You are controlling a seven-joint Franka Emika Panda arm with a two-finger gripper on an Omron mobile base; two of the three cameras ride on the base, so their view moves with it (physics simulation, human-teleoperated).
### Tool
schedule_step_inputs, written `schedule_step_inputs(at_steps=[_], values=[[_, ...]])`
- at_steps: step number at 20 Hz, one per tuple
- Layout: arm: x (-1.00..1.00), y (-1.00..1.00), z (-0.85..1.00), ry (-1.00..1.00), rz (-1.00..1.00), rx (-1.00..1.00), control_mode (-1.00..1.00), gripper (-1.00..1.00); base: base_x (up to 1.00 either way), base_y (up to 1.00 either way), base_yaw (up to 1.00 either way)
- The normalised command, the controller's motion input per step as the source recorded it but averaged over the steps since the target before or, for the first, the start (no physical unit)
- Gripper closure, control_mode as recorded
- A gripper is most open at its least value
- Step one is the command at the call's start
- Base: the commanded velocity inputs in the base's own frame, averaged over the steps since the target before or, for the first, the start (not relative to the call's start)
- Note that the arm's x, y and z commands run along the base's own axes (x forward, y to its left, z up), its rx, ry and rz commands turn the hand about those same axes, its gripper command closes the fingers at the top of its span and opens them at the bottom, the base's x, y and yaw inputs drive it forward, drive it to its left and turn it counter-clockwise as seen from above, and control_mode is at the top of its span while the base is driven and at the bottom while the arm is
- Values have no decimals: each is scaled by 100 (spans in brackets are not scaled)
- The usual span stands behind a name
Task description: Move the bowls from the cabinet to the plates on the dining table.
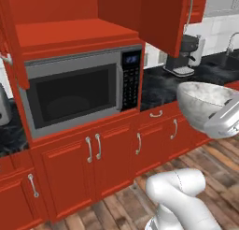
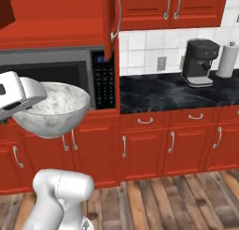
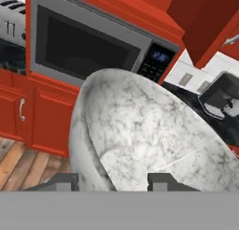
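A white grey-marbled bowl point(image 1: 198, 102) point(image 2: 52, 107) hangs in the air in front of the lower red cabinets, clear of the counter. My gripper point(image 1: 225, 120) point(image 2: 17, 99) is shut on its rim; in the hand view the bowl point(image 3: 140, 131) spreads out just beyond the two fingertips of the gripper point(image 3: 114, 181), one on each side of the wall. The red wall cabinet point(image 1: 70, 32) point(image 2: 51, 18) stands open above the microwave, its door point(image 1: 156, 16) swung outward. The plates and the dining table are out of view.
A steel microwave point(image 1: 79, 89) point(image 3: 88, 46) sits under the open cabinet. On the black marble counter point(image 2: 172, 93) stand a coffee machine point(image 2: 200, 61) and a paper towel roll point(image 2: 228, 58). A toaster point(image 3: 11, 23) is to the microwave's left. Wood floor point(image 2: 177, 201) lies below.
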Motion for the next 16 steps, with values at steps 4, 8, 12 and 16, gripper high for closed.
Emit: schedule_step_inputs(at_steps=[4,8,12,16], values=[[0,0,0,0,0,0,100,100,0,-5,-49],[0,0,0,0,0,0,100,100,0,-12,-49],[0,0,0,0,0,0,100,100,3,-14,-47],[0,0,0,0,0,0,100,100,13,-21,-46]])
